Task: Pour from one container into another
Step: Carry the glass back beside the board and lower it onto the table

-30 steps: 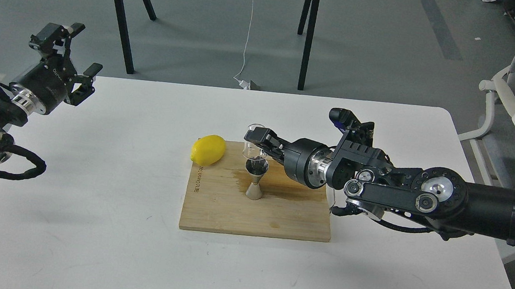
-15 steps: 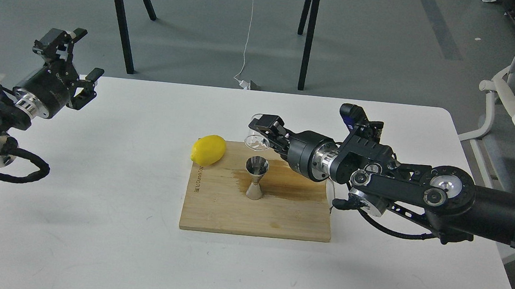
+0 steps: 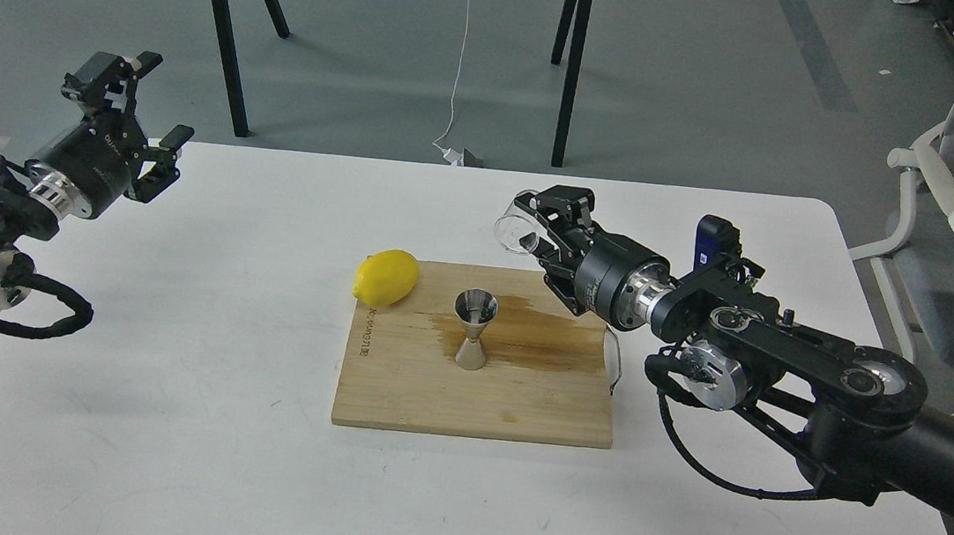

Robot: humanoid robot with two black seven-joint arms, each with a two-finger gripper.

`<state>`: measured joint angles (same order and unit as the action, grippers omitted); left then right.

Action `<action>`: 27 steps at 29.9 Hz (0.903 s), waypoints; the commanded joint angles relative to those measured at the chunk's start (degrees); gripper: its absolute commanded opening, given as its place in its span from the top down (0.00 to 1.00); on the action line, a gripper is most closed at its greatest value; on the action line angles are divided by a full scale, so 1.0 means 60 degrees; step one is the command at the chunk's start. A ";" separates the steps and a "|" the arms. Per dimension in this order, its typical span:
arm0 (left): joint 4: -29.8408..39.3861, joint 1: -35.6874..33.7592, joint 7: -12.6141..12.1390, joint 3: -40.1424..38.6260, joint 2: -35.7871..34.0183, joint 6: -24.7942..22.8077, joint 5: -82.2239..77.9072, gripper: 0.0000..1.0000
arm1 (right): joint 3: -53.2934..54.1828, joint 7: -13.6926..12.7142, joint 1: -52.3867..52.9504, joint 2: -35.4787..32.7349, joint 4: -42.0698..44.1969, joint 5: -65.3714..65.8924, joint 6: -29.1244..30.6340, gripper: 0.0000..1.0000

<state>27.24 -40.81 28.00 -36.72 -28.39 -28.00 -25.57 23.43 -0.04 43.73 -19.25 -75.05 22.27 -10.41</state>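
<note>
Glass cup [image 3: 518, 230] — farther from jigger [image 3: 473, 329]

1. Right gripper [image 3: 535, 220] clamps small clear glass cup [image 3: 514, 232], tipped sideways, above white table [image 3: 200, 451] past wooden cutting board's [image 3: 427, 404] far right corner.
2. Shiny steel hourglass jigger [image 3: 474, 329] upright mid-board, wet stain beside.
3. Yellow lemon [image 3: 385, 277] at board's far left corner.
4. Left gripper [image 3: 143, 113], fingers spread, over table's far left corner.

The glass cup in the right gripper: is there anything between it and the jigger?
Nothing visible. The glass cup, held in the right gripper, is up and to the right of the jigger. The lemon lies on the other side.
</note>
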 commanded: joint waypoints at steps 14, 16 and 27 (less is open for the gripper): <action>-0.0029 0.0019 0.0000 0.0055 0.0044 0.0000 -0.0001 0.00 | 0.4926 0.1353 -0.5308 0.0600 -0.0529 -0.0327 0.1528 0.54; -0.0014 0.0019 0.0000 0.0055 0.0044 0.0000 -0.0001 0.00 | 0.5336 0.1543 -0.5806 0.0630 -0.0514 -0.0737 0.1865 0.54; -0.0014 0.0312 0.0000 0.0085 0.0030 0.0000 -0.0016 0.00 | 0.6012 0.2701 -0.7551 0.0630 0.0100 -0.2758 0.4062 0.54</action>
<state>27.14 -39.04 28.00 -36.31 -28.21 -28.00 -25.66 59.42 14.88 0.05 -15.46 -76.12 8.19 11.10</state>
